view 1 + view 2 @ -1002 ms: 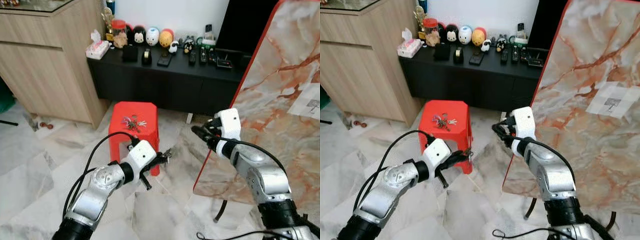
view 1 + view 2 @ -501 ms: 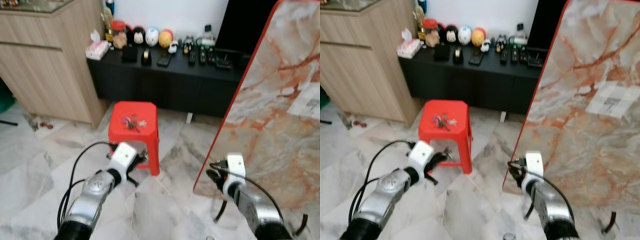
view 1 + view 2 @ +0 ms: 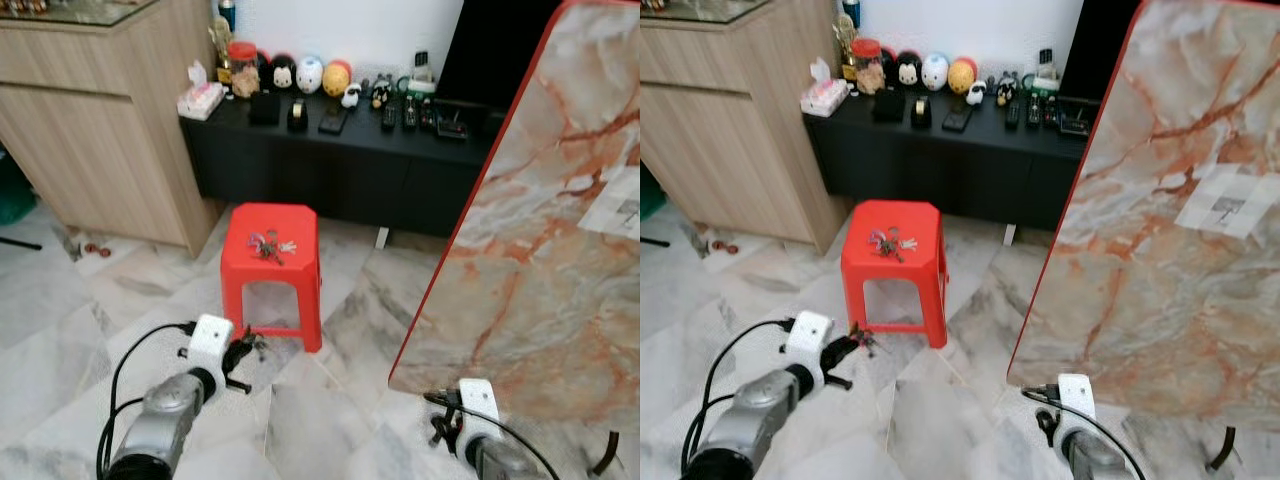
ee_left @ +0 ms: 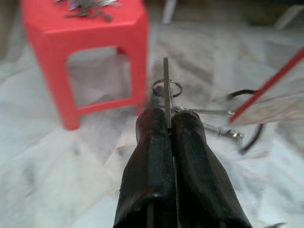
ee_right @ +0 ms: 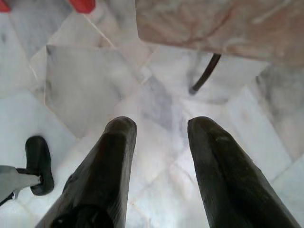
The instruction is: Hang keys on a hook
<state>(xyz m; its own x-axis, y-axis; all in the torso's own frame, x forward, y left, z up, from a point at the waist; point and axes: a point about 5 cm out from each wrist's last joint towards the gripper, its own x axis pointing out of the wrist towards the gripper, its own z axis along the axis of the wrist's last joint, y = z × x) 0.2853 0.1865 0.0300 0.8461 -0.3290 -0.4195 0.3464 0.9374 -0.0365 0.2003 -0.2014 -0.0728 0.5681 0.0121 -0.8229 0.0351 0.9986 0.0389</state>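
head views: the left gripper [image 3: 250, 350] hangs low before the red stool [image 3: 272, 272], where more keys [image 3: 268, 244] lie. left wrist view: fingers [image 4: 151, 156] pinch a thin key blade [image 4: 166, 92], ring beyond; light, stiff, slippery metal, best gripped flat. right wrist view: right gripper [image 5: 159, 142] fingers apart over the floor.

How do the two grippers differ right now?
The left gripper has its jaws shut on a key with a ring, near the red stool. The right gripper has its jaws open and empty, pointing at the marble floor. Both have black fingers.
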